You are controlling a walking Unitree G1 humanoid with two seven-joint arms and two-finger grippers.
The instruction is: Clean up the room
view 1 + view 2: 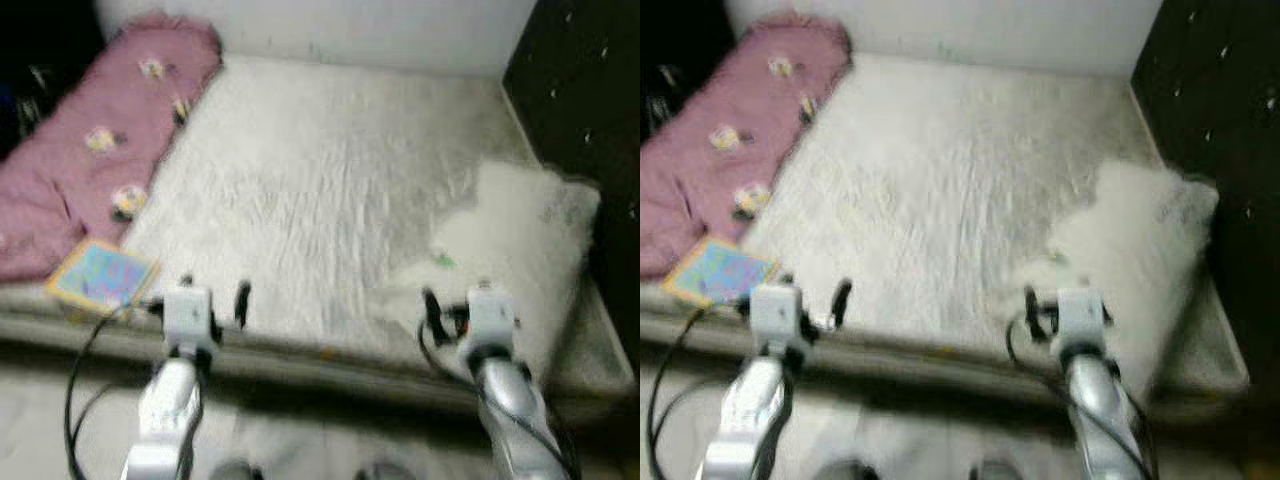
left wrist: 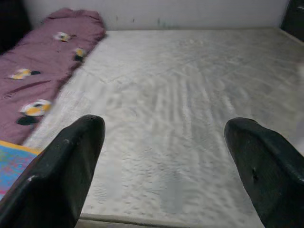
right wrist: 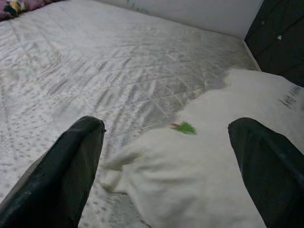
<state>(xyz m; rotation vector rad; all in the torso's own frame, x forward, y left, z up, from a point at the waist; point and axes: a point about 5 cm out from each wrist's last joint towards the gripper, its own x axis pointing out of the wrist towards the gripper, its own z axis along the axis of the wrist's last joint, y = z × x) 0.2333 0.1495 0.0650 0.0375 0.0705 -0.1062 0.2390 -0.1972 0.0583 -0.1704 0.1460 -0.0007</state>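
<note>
Before me lies a bed (image 1: 300, 190) with a pale quilted mattress that runs back to a light wall (image 1: 380, 30). Along its left side a mauve blanket (image 1: 90, 150) with small flower prints is heaped from the far corner down toward the near edge. Just beside the blanket's near end, at the bed's front left corner, a bright blue and yellow book (image 1: 105, 275) lies flat. On the right side a white fluffy pillow lies, reaching the bed's right edge and drooping toward the near edge; a small green tag (image 3: 186, 128) lies on it near its inner border. A dark padded headboard stands against the bed's right side.

My left pincer (image 1: 212, 298) hovers over the near edge of the bed, just to the right of the book, and its two black fingers (image 2: 57, 175) are spread wide with nothing between them but bare mattress. My right pincer (image 1: 455, 305) hovers over the near edge on the right, above the front part of the white pillow; its fingers (image 3: 52, 175) are also spread wide and grip nothing, with the green tag and pillow lying ahead of the gap. Both head views are somewhat blurred. Black cables (image 1: 75, 385) loop beside my left arm.
</note>
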